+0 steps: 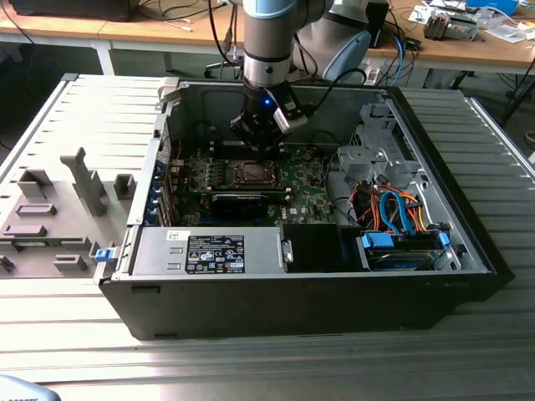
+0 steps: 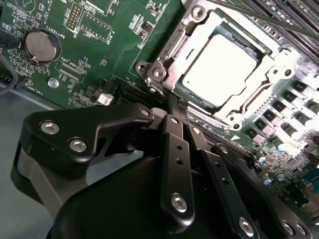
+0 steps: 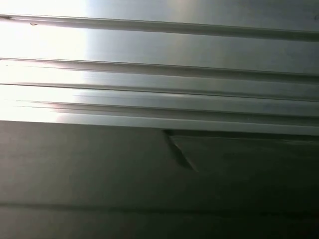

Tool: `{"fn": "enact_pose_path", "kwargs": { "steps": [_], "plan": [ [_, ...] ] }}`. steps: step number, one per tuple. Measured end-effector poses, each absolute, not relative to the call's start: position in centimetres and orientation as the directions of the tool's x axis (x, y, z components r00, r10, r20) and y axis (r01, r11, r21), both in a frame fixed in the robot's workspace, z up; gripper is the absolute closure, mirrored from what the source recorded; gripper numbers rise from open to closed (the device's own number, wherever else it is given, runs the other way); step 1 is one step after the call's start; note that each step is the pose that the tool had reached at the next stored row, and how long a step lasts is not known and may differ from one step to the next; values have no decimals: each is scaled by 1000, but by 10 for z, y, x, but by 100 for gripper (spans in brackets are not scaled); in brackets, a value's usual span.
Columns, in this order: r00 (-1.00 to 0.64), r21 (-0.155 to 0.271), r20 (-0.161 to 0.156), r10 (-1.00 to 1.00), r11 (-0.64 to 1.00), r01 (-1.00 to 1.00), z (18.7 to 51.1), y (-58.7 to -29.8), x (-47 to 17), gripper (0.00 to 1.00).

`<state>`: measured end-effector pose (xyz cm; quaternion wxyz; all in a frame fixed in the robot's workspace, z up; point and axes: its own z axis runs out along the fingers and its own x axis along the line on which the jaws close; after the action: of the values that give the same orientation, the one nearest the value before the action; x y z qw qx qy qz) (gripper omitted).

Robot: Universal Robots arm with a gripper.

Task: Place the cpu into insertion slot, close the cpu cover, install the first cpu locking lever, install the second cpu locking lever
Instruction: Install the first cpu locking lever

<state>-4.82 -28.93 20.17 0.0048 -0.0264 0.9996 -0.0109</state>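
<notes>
Already seated: cpu [image 2: 219, 69] in the slot [image 2: 185, 88] mid-board, cover [image 2: 271, 74] down over it, gripper [image 2: 180, 107] poised just beside the socket's near edge with fingers [image 2: 175, 149] drawn nearly together, holding nothing. Best to press the lever slowly, sliding it sideways under its hook. Levers hard to make out; fingertips partly hidden.

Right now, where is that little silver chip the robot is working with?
The cpu sits in the insertion slot under the closed cpu cover on the green motherboard, just beyond the gripper in the second wrist view.
</notes>
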Motion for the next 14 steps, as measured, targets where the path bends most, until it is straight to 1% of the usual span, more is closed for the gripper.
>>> {"fn": "enact_pose_path", "kwargs": {
  "steps": [8, 12, 14],
  "plan": [
    [-998, -21, -10, -55, 998, -55, 202, -289, -47, 89],
    [-998, -22, -9, -56, 998, -56, 213, -289, -47, 89],
    [-998, -22, -9, -56, 998, -56, 214, -291, -47, 89]
  ]
}}
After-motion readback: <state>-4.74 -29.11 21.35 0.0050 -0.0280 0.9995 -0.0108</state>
